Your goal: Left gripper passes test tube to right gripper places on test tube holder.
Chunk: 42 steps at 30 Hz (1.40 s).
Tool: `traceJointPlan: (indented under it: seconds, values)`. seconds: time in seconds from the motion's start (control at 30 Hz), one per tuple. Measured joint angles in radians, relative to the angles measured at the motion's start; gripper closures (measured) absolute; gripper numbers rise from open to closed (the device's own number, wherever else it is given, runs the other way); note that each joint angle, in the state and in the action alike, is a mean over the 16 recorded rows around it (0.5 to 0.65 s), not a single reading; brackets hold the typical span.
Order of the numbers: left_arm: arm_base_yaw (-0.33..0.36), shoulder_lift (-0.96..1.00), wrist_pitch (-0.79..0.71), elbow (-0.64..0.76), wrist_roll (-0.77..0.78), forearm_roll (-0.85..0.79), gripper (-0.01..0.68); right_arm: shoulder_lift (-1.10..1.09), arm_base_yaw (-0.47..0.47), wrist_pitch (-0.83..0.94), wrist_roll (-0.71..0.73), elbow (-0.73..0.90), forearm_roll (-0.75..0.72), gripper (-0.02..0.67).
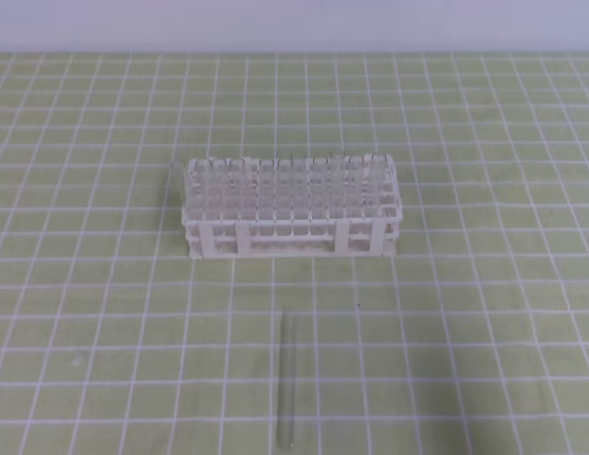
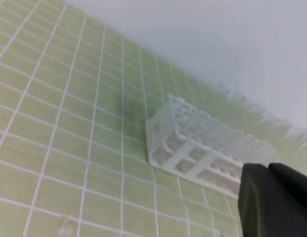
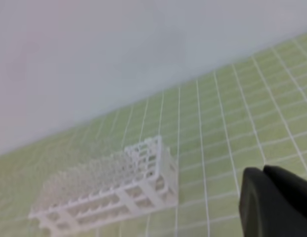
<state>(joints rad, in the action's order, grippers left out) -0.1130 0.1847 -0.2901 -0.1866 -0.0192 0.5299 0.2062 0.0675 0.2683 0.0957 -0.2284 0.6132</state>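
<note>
In the exterior high view, the test tube holder (image 1: 292, 209) is seen standing on the green checked cloth (image 1: 484, 313), and the test tube (image 1: 285, 381) is found lying flat a bit in front of it, untouched. No arms are caught here.

In the left wrist view, the holder (image 2: 193, 148) is seen beyond the left gripper (image 2: 270, 170), fingers pressed together, nothing held.

Right wrist view: the right gripper (image 3: 263, 173) is likewise closed on nothing, the holder (image 3: 118, 190) off to its left.
</note>
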Motion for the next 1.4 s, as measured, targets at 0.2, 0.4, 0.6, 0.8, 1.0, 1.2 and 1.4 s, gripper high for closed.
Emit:
traceJointPlan:
  seconds: [0.2,0.4,0.6,0.8,1.0,1.2,1.4]
  values:
    - [0.0,0.226,-0.159,-0.159,0.065,-0.034,0.674,0.187,0.0,0.177,-0.001,-0.142,-0.094,0.672]
    - [-0.007,0.463,-0.321,-0.304,0.148,-0.032,0.674,0.35,0.0,0.334,-0.001,-0.236,-0.175,0.672]
    - [-0.078,0.667,-0.398,-0.41,0.168,-0.008,0.674,0.455,0.0,0.42,0.0,-0.273,-0.221,0.672]
    - [-0.237,0.855,-0.363,-0.475,0.097,-0.006,0.674,0.5,0.0,0.442,0.012,-0.279,-0.241,0.671]
    - [-0.427,1.034,-0.314,-0.54,-0.034,-0.069,0.674,0.507,0.0,0.443,0.024,-0.279,-0.25,0.671]
    - [-0.57,1.202,-0.341,-0.647,-0.161,-0.169,0.674,0.507,0.0,0.443,0.03,-0.279,-0.249,0.671]
    - [-0.664,1.34,-0.446,-0.786,-0.27,-0.293,0.674,0.507,0.0,0.447,0.036,-0.279,-0.248,0.671]
